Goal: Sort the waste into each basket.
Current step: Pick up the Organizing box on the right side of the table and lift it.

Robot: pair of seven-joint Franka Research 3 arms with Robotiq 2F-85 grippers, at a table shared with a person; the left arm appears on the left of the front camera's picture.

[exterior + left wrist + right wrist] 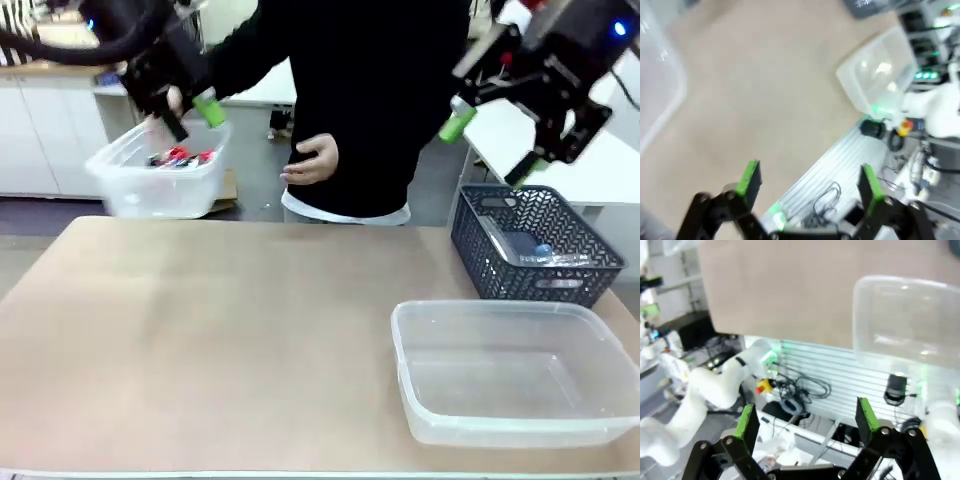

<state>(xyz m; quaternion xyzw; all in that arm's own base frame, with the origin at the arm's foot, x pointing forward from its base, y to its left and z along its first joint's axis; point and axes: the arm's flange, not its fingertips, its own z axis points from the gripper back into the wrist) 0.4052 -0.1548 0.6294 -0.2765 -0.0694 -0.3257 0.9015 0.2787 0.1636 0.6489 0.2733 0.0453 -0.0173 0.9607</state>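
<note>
A: Fingers?
B: Left fingers (208, 108) are spread wide with nothing between them. Right fingers (455, 125) are the same, apart and empty. Both hang high over the tan tabletop (220, 330).
A: Waste?
B: The dented red metal cans (178, 157) are in a clear plastic tub (130, 195) just below the left fingers, at the tabletop's far edge. A person in black (370, 100) stands beside it and carries it.
A: How to run the step?
B: My read is that nothing graspable is on the tabletop yet, so leave both pairs of fingers spread and high, clear of the person. Once a can is down, drop straight over it with the fingers astride the body and close gently.
A: Counts?
B: Two clear tubs: the one with the cans, and one empty clear rectangular tub (490, 305) below the right fingers, likely a target. One dark grey lattice basket (480, 260) under the right fingers, with something clear and blue inside, too blurred to name. Cans are a few red bits, no firm count.
</note>
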